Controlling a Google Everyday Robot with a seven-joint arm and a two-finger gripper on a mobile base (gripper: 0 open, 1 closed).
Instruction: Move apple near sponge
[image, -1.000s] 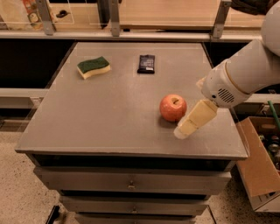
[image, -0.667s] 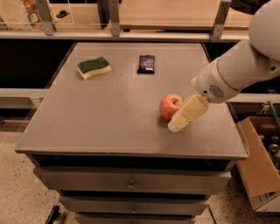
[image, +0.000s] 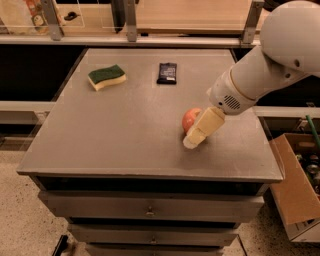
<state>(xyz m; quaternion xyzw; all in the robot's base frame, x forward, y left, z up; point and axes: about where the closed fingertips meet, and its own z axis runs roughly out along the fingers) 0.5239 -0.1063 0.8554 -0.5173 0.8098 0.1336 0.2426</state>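
Note:
The red-orange apple (image: 190, 120) rests on the grey tabletop (image: 125, 135) right of centre, half hidden behind my gripper. My gripper (image: 196, 134) reaches down from the right on the white arm (image: 260, 70), its cream finger (image: 203, 127) lying across the apple's right front side. The sponge (image: 107, 77), dark green over pale yellow, lies at the far left of the table, well away from the apple.
A flat black packet (image: 167, 73) lies at the back centre of the table. Drawers (image: 150, 210) run below the front edge. An open cardboard box (image: 297, 190) stands on the floor to the right. A railing crosses behind the table.
The gripper has slid left from beside the apple to over its right front, now covering about half of it. The apple and sponge stay in place.

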